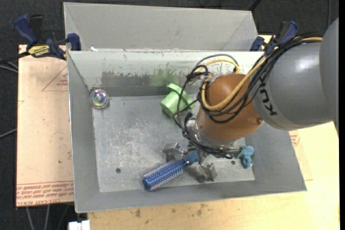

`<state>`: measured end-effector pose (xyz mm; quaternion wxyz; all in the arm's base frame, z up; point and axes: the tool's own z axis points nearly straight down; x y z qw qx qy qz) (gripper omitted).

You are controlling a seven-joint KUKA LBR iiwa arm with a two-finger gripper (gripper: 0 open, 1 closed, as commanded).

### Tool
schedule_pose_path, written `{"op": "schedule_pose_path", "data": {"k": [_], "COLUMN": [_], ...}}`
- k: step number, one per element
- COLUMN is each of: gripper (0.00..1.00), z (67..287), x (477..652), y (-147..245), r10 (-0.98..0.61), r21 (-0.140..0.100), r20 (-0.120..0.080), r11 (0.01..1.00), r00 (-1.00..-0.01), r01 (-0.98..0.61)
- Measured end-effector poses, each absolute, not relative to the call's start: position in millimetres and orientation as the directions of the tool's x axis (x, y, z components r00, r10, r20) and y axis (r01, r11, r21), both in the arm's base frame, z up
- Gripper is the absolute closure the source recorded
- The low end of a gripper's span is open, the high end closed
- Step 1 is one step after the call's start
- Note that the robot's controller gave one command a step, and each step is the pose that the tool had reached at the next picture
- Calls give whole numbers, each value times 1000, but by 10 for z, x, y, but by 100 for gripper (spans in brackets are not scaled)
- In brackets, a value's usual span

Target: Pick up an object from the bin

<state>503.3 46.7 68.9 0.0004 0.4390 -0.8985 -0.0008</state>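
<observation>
Blue bristly brush (pixel 163 173) lies flat on the bin (pixel 126 137) floor toward the front, not against any wall, bristle end lower left and the other end up-right under the arm; gripper (pixel 191 160) is down at floor level, fingers apart, one grey tip on each side of that upper end, so it looks set to close across the narrow part rather than the bristles, not clamped yet; open floor around the brush leaves room for both fingers; orange cover (pixel 226 107) sits over the wrist; pale green piece (pixel 173 98) near the back wall just beside the arm, small teal piece (pixel 247 156) just right of the gripper, shiny ball (pixel 99 97) well apart in the far left corner
</observation>
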Motion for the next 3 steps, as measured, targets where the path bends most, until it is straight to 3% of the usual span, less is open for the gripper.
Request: {"op": "schedule_pose_path", "data": {"k": [1, 2, 3], "gripper": [0, 100, 100], "z": [688, 692, 1458], "x": [5035, 5041, 5058], "y": [472, 472, 480], "r10": [-787, -786, -784], "r21": [3, 2, -5], "r20": [-1, -2, -7], "r11": [617, 618, 621], "r00": [-617, -618, -621], "r01": [-787, -786, -784]}}
